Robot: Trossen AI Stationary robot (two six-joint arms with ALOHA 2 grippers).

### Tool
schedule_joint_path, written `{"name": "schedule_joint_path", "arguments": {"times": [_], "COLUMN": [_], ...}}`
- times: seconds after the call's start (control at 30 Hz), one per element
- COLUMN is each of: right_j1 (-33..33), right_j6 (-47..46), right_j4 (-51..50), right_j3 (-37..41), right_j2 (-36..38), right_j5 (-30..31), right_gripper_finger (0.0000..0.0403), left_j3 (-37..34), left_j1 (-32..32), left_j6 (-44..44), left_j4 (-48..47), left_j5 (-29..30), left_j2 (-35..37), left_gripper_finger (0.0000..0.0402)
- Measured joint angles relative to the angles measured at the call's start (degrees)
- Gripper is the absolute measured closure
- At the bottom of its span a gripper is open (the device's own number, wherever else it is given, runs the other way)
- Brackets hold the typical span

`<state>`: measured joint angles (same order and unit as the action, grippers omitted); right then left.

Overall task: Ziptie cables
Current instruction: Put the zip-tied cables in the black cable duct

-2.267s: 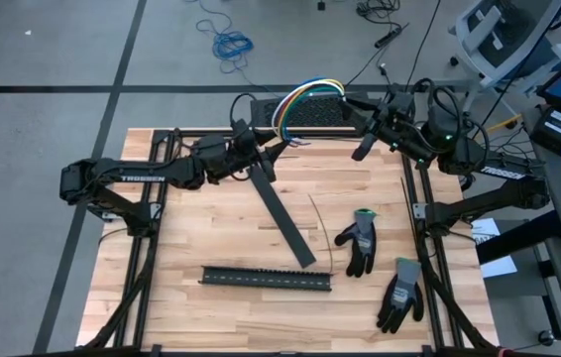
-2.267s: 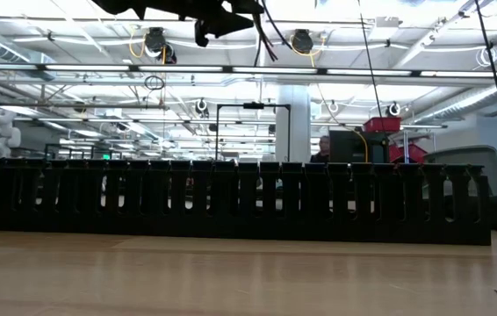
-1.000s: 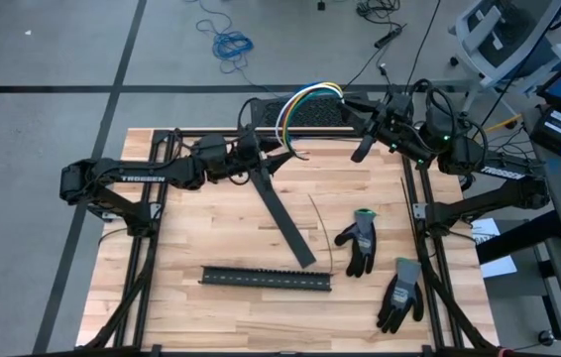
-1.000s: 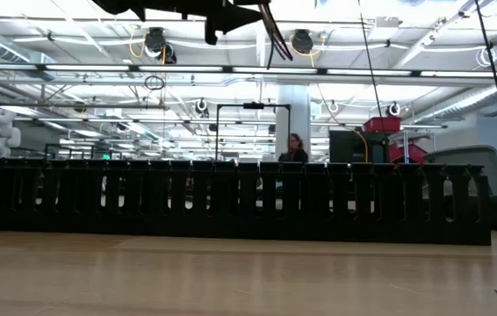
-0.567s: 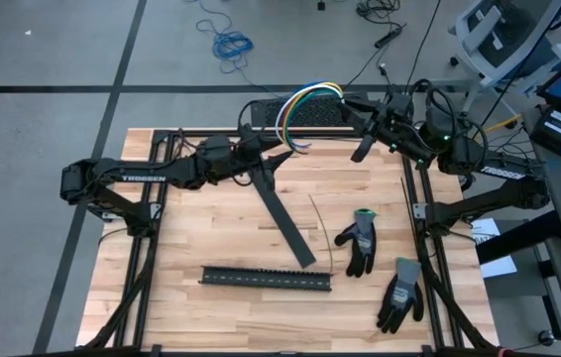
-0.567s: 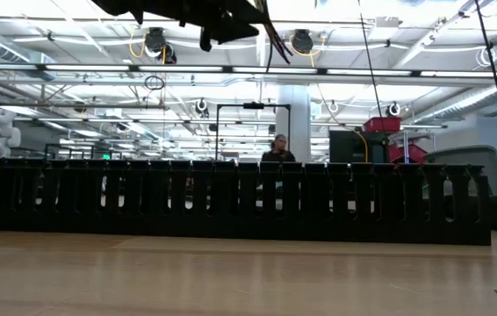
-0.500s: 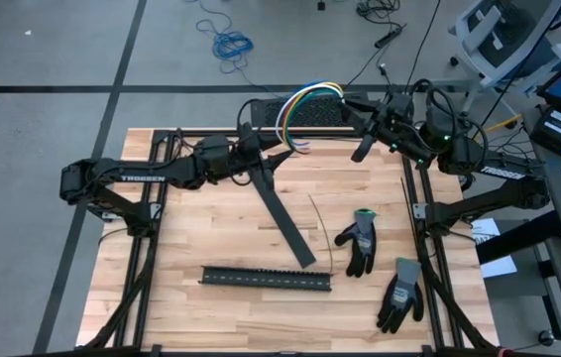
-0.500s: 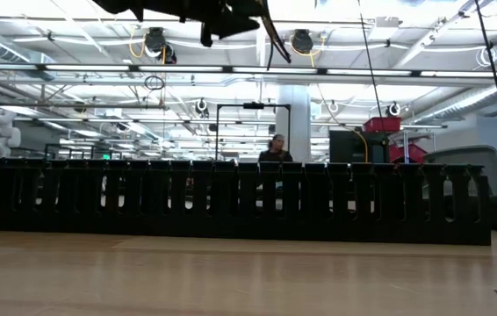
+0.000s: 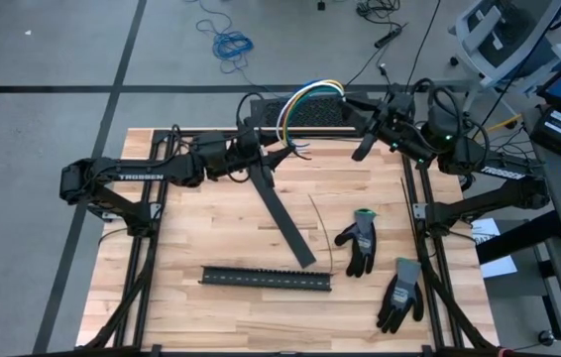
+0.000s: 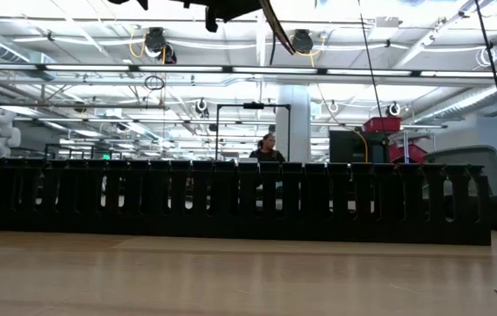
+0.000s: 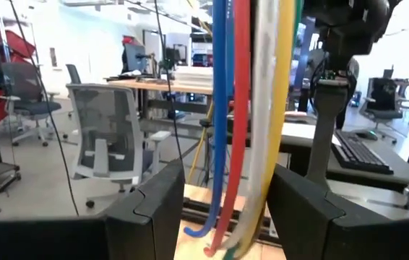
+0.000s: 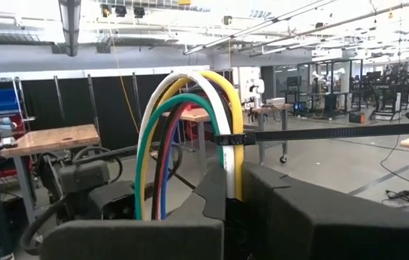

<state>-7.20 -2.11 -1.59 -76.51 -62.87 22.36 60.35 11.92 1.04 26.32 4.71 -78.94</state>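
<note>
High view: left arm (image 9: 122, 178) reads "TROSSEN"; cables (image 9: 300, 104) show no writing.

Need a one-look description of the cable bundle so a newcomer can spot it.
Start at the wooden table and go to its far edge, between the two grippers. The cables arch there from the shut right gripper to the left gripper. They are the only multicoloured thing: blue, red, white, yellow and green strands, unlike the black strips and gloves.
</note>
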Motion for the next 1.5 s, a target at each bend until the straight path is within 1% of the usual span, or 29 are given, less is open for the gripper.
{"name": "schedule_joint_path", "arguments": {"times": [0.17, 0.27, 0.57, 0.73, 0.97, 1.27, 1.33, 1.43, 1.5], "right_j1": [0.01, 0.01, 0.00, 0.00, 0.02, 0.00, 0.00, 0.00, 0.00], "right_j6": [0.22, 0.22, 0.24, 0.24, 0.87, 1.25, 1.34, 1.34, 1.34], "right_j4": [0.14, 0.18, 0.79, 1.36, 1.43, 1.43, 1.43, 1.41, 1.41], "right_j3": [0.00, 0.00, 0.00, 0.00, 0.00, 0.00, 0.00, 0.00, 0.00], "right_j2": [0.00, 0.02, 0.01, 0.00, 0.00, 0.50, 0.62, 0.72, 0.72], "right_j5": [0.00, -0.03, -0.03, -0.03, -0.03, -0.03, -0.03, -0.03, -0.03], "right_gripper_finger": [0.0403, 0.0403, 0.0403, 0.0403, 0.0403, 0.0403, 0.0403, 0.0403, 0.0403], "left_j3": [0.03, 0.05, 0.05, 0.05, 0.05, 0.05, 0.05, 0.05, 0.05], "left_j1": [-0.07, 0.09, 0.09, 0.09, 0.11, 0.09, 0.09, 0.09, 0.10], "left_j6": [-0.09, -0.04, 0.02, 0.02, -0.39, -0.55, -1.82, -4.45, -4.59], "left_j4": [-0.66, 2.02, 5.82, 5.75, 6.34, 5.86, 5.95, 5.90, 5.94], "left_j5": [0.03, 0.48, 1.16, 1.37, 3.66, 4.21, 4.72, 5.52, 6.01], "left_j2": [-0.78, -1.69, -4.55, -5.84, -5.97, -6.34, -6.32, -6.32, -6.32], "left_gripper_finger": [0.0216, 0.0216, 0.0216, 0.0216, 0.0217, 0.0217, 0.0217, 0.0226, 0.0243]}}
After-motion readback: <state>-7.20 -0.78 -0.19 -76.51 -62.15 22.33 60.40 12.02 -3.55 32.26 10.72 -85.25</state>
